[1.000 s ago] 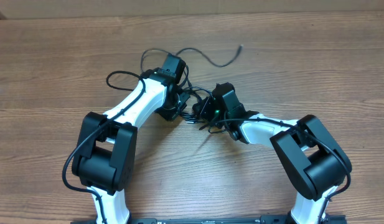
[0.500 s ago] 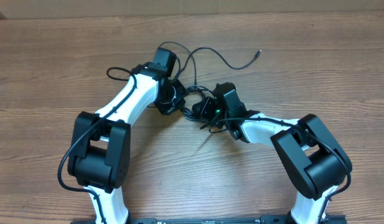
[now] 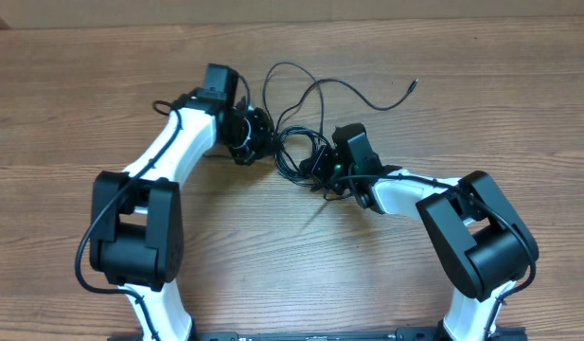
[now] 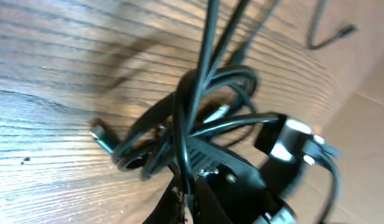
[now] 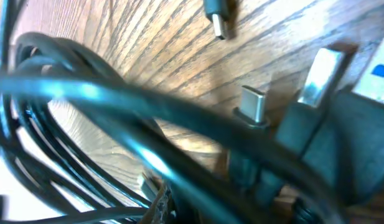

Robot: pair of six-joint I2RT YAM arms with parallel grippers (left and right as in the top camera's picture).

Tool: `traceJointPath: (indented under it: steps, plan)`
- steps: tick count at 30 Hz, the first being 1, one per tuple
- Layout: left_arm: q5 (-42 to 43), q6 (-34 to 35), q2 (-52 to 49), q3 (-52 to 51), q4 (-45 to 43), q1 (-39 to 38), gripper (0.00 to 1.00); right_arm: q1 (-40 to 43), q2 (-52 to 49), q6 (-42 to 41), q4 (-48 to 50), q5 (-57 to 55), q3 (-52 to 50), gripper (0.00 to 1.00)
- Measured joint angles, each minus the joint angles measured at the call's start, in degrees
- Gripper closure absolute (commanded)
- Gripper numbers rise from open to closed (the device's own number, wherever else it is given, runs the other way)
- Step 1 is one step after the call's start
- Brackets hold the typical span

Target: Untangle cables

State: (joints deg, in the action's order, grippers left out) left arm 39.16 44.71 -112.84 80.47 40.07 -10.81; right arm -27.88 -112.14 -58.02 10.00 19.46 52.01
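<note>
i have the left end effector [image 3: 258, 140] clamped on strands of the cables [image 3: 293, 144]. in the left wrist view the cords run straight out of its closed tips into the knot. the right end effector [image 3: 312, 169] is closed too, pressed into the bundle from 4 o'clock, but its wrist view is too blurred for me to tell whether a strand sits between the tips. the knot lies on the tabletop [image 3: 481, 57] a little toward 12 o'clock of centre, with the left arm at its 9 o'clock. one free tail with a small plug [image 3: 415, 84] trails off to 2 o'clock.

my worry is the pull. if both arms hold the same loop, drawing them apart likely cinches the knot tighter. if the right side holds nothing, the whole bundle probably just drags toward 9 o'clock behind the left arm. the usb-c plug [image 5: 254, 107] and the flat metal plug [image 5: 320, 73] sit right among the loops and could hook a strand. a hard tug may also let the thin cord slip out.
</note>
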Motion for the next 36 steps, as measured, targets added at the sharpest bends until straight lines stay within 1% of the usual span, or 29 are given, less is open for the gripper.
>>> traceJointPath:
  steps: [8,15,20,26,32,34,36]
  plan:
    - [9.4,-4.9,1.9,0.0,-0.9,3.5,0.96,2.2,0.0,1.4,0.1,3.7,0.0,0.96]
    - [21.3,-11.3,3.2,0.0,-2.9,8.4,0.96,3.0,0.0,2.7,0.4,5.3,0.0,0.96]
    - [26.3,-13.6,5.4,0.0,-2.9,11.8,0.96,3.0,0.0,3.5,0.5,5.8,0.0,0.96]
    - [35.0,-16.1,7.6,0.0,-5.2,16.6,0.96,3.0,0.0,4.5,0.8,6.3,0.0,0.96]
    - [37.2,-16.8,9.1,0.1,-4.9,21.3,0.96,3.3,0.0,5.1,-0.5,6.4,0.1,0.96]
    - [36.0,-17.0,9.9,0.3,-2.5,22.8,0.96,3.8,0.0,5.3,-1.4,6.2,-0.2,0.96]
    - [32.6,-17.4,10.5,0.5,0.8,24.0,0.96,4.2,0.0,5.4,-1.4,5.8,-0.2,0.96]
